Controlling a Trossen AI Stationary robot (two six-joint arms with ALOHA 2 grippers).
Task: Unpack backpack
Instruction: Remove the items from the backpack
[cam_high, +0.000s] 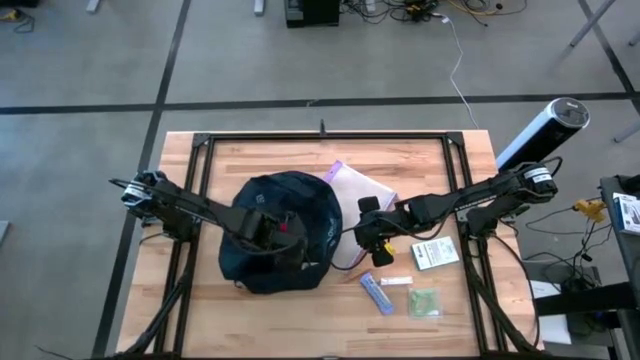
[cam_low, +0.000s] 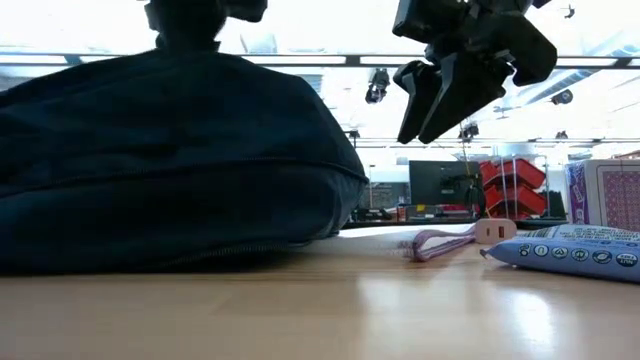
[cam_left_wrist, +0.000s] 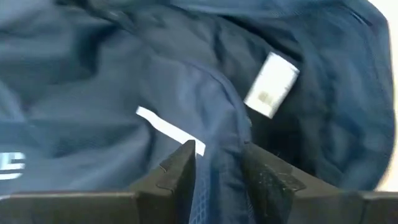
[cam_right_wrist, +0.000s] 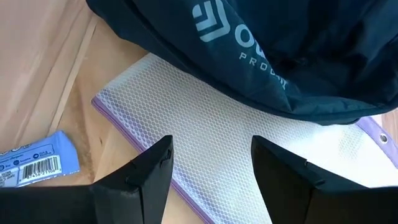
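Even overhead light in my high view, shadows soft. Low view is backlit: ceiling lights blow out, the backpack (cam_low: 170, 160) reads as a dark mass, the table (cam_low: 330, 310) shows pale glare. Left wrist view is smeared with blur.

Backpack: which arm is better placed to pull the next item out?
Left, probably. Its hand sits on the backpack, fingers part open around navy fabric. The right hand hangs open beside it, over the mesh pouch.

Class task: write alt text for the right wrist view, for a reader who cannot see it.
The right gripper hangs open over a clear purple-edged pouch lying on the wooden table. The navy backpack overlaps the pouch's far edge; a blue packet lies to one side.
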